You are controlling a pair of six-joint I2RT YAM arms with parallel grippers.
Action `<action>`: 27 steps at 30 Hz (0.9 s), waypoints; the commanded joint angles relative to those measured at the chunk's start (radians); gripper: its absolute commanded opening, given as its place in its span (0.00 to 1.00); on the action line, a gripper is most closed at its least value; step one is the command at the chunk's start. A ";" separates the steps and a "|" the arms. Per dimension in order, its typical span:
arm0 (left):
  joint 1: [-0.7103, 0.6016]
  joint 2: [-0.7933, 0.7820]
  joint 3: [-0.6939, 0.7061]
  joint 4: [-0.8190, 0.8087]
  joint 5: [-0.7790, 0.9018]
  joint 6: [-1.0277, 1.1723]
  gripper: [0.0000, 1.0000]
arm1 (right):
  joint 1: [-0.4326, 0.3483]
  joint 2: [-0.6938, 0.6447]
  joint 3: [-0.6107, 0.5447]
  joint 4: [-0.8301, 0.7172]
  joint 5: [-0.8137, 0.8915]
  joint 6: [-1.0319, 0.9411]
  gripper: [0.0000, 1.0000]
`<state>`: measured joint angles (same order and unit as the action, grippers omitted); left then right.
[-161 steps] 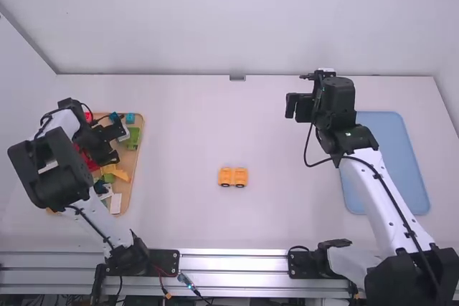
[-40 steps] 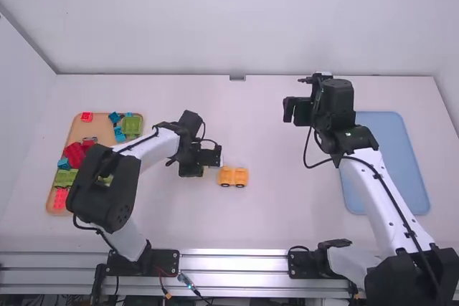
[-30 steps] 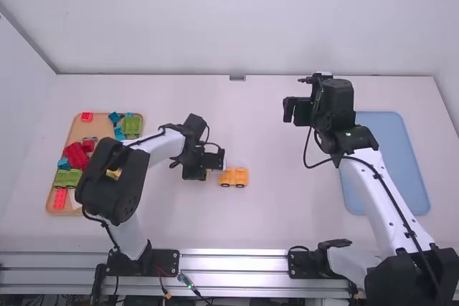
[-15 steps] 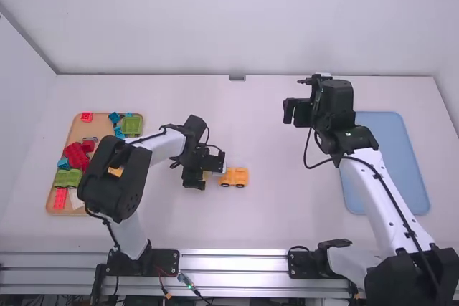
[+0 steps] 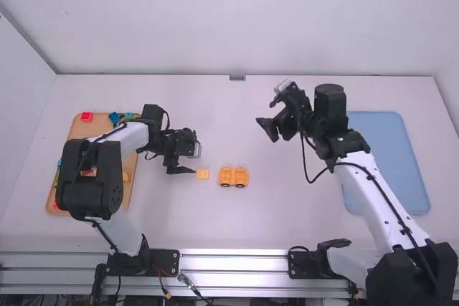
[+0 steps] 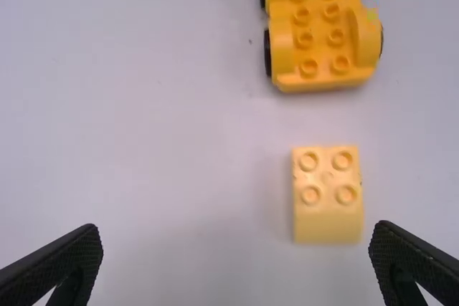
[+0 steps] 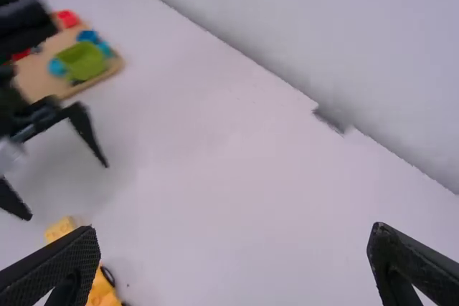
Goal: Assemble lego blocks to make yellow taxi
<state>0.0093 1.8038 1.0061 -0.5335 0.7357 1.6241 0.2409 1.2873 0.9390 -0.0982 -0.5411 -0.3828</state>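
The yellow wheeled base (image 5: pixel 233 176) stands mid-table, studs up in the left wrist view (image 6: pixel 319 26). Just left of it, and apart from it, a small pale-yellow block (image 5: pixel 202 174) lies on the table; its four studs face up in the left wrist view (image 6: pixel 328 195). My left gripper (image 5: pixel 195 153) is beside the small block, open and holding nothing, its fingers (image 6: pixel 54 259) wide apart (image 6: pixel 235 238). Up and to the right of the base hangs my right gripper (image 5: pixel 272 125), also open with nothing between its fingertips (image 7: pixel 233 238).
At the left, a wooden tray (image 5: pixel 127 198) with red, blue, green and yellow blocks lies partly under the left arm. A blue tray (image 5: pixel 387 155) lies at the right, beside the right arm.
My left gripper has drawn back to the left from the wheeled base, leaving the small yellow block uncovered on the table. The right gripper has turned and shifted left and slightly toward the base.
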 commanded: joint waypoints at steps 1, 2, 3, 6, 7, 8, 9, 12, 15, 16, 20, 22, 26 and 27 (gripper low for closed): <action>-0.006 -0.019 0.032 -0.013 0.139 -0.001 1.00 | 0.035 0.048 -0.103 0.056 -0.111 -0.142 0.99; -0.013 -0.019 0.035 -0.017 0.156 -0.025 0.99 | 0.053 0.064 -0.148 0.129 -0.089 -0.151 0.99; -0.018 -0.019 0.034 -0.015 0.169 -0.036 0.99 | 0.064 0.079 -0.181 0.182 -0.064 -0.158 0.99; -0.036 -0.018 0.024 -0.010 0.173 -0.026 1.00 | 0.093 0.117 -0.268 0.313 0.020 -0.183 0.99; -0.040 -0.018 0.019 -0.003 0.172 -0.026 1.00 | 0.099 0.129 -0.292 0.355 0.029 -0.182 0.99; -0.042 -0.018 0.015 0.007 0.174 -0.027 1.00 | 0.101 0.146 -0.315 0.393 0.010 -0.183 0.99; -0.042 -0.018 0.014 0.017 0.174 -0.026 0.99 | 0.100 0.155 -0.323 0.409 -0.006 -0.182 0.99; -0.042 -0.018 0.014 0.071 0.143 -0.027 0.99 | 0.095 0.192 -0.327 0.435 -0.064 -0.183 0.99; -0.042 -0.018 0.014 0.114 0.050 -0.026 0.99 | 0.076 0.213 -0.319 0.437 -0.098 -0.183 0.99; -0.042 -0.018 0.014 0.129 0.017 -0.026 0.99 | 0.071 0.213 -0.317 0.430 -0.112 -0.183 0.99; -0.042 -0.018 0.014 0.205 -0.071 -0.036 0.99 | 0.068 0.211 -0.317 0.432 -0.157 -0.211 0.99; -0.043 -0.018 0.014 0.232 -0.030 -0.126 0.99 | 0.066 0.211 -0.317 0.432 -0.169 -0.228 0.99; -0.043 -0.018 0.014 0.223 0.084 -0.437 0.99 | 0.068 0.211 -0.317 0.428 -0.168 -0.228 0.99; -0.043 -0.018 0.013 0.216 0.116 -0.462 0.99 | 0.068 0.211 -0.317 0.428 -0.170 -0.228 0.99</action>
<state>-0.0311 1.8034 1.0256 -0.3065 0.7570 1.3617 0.3077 1.4925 0.6083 0.3325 -0.6857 -0.6025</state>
